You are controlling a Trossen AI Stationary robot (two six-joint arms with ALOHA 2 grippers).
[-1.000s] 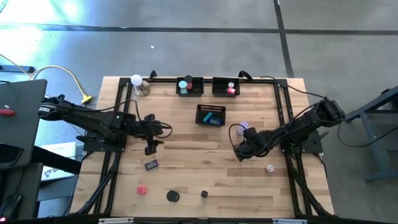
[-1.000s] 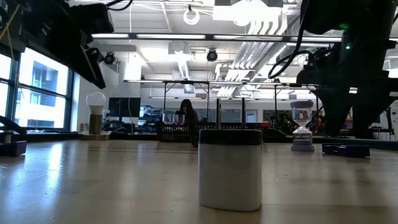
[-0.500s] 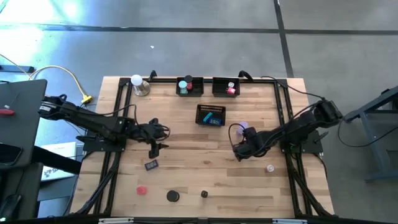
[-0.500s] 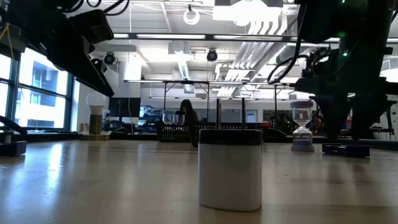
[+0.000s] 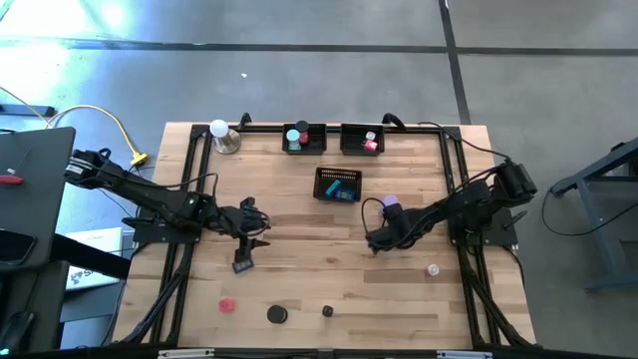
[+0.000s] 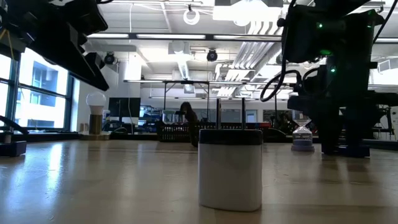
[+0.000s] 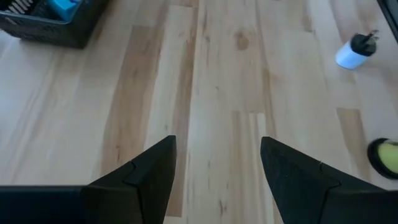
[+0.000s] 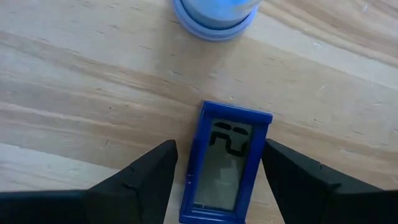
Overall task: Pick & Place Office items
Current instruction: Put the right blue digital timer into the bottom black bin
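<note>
My right gripper (image 8: 217,180) has moved down, its half-open, empty jaws now straddling the dark blue rectangular display block (image 8: 227,163) lying on the wooden worktop (image 5: 329,254). My left gripper (image 7: 217,180), jaws also apart and empty, has swung toward the front of the table.

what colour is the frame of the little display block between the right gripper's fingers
Dark blue, around a grey screen, on the display block lying between the open right gripper fingers; clearest in the right wrist view.

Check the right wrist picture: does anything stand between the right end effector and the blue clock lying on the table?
Nothing visible does. The blue clock lies flat on the bare wood, directly between the open fingers of the right end effector. The lavender hourglass base stands beyond the clock, apart from it, not in the path.
</note>
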